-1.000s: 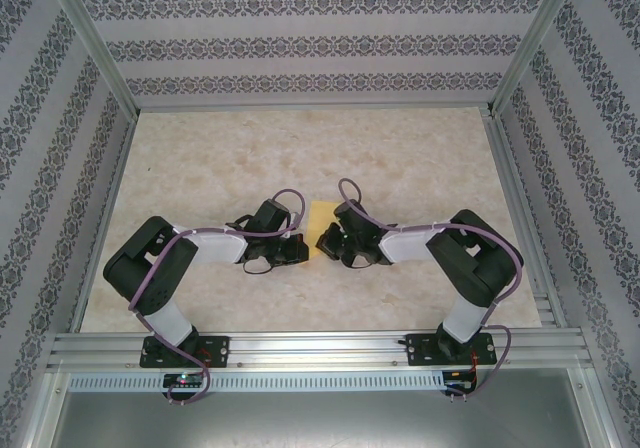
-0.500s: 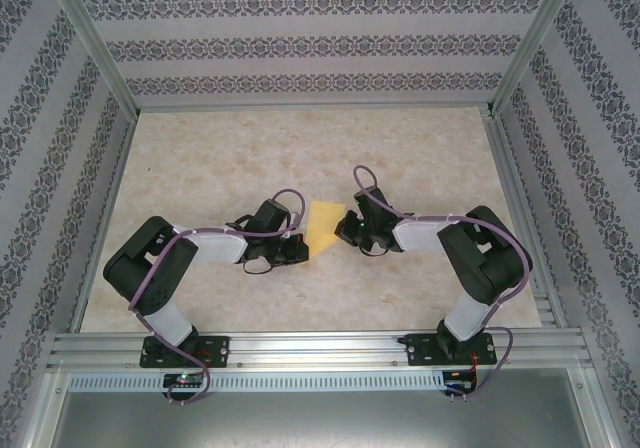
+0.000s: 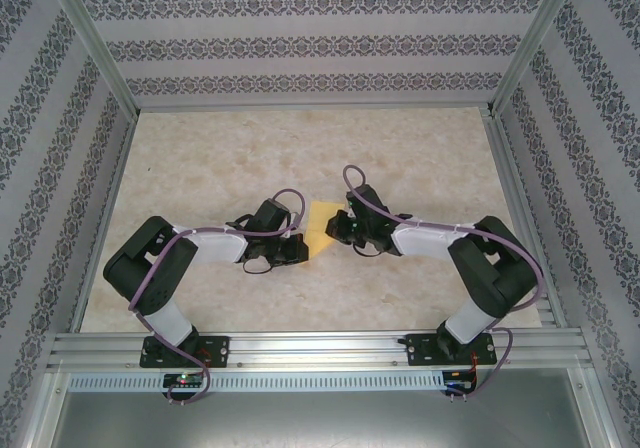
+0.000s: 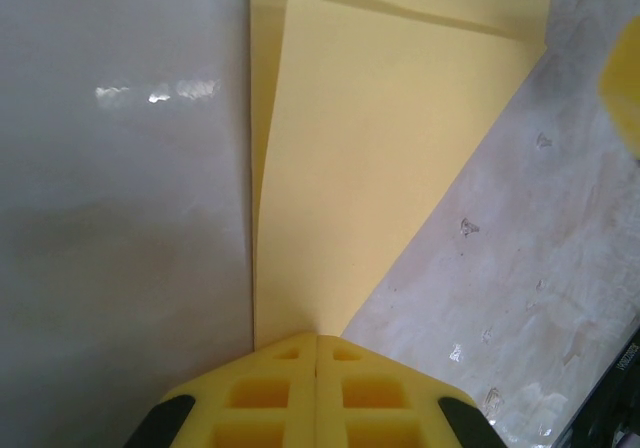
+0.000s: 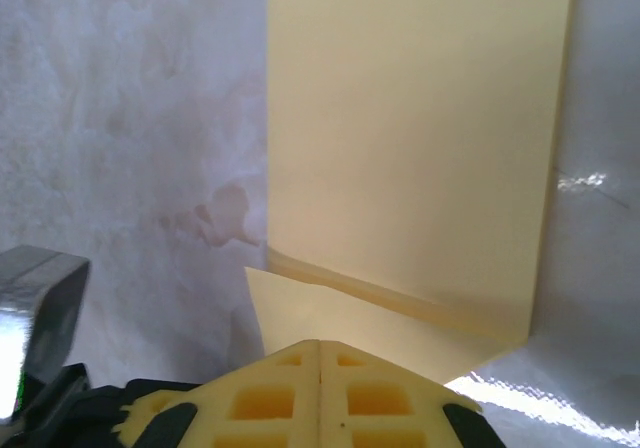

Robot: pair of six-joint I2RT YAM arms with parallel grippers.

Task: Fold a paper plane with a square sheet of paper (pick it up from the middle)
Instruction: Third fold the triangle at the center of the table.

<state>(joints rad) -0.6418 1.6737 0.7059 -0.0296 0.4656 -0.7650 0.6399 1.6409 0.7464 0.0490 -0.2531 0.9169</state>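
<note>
A: Where's the paper?
B: The paper (image 3: 320, 224) sits mid-frame in the top view, on the table (image 3: 420, 158), btw the two grippers. It's thin, matte, plain yellow-orange. It's folded: one flap lies over another layer, w/ straight creases.

A: Left gripper?
B: The left gripper (image 4: 317, 340) is at bottom centre of its wrist view. The yellow waffle-pattern pads (image 4: 265, 393) are pressed together, pinching a pointed corner of the paper. The sheet fans out from there toward the top of the frame, its left edge slightly raised over a shadow.

A: Right gripper?
B: The right gripper (image 5: 320, 346) has the same yellow pads, also pressed together. They pinch the edge of a pale lower flap, and the bigger panel runs to the upper right of that frame.

A: Surface?
B: Glossy beige, marble-look, w/ light glare.

A: Surroundings?
B: Walls (image 3: 300, 48) w/ striped ornamental wallpaper. An aluminium rail (image 3: 320, 346) runs along the bottom, under the arm bases. Purple cables (image 3: 290, 196) loop over both wrists. Both black-and-white arms bend inward, crowding the paper's sides in the top view.

A: Any writing?
B: There's small lettering on a dark part at the lower right edge of the left wrist view, too blurred to read.
</note>
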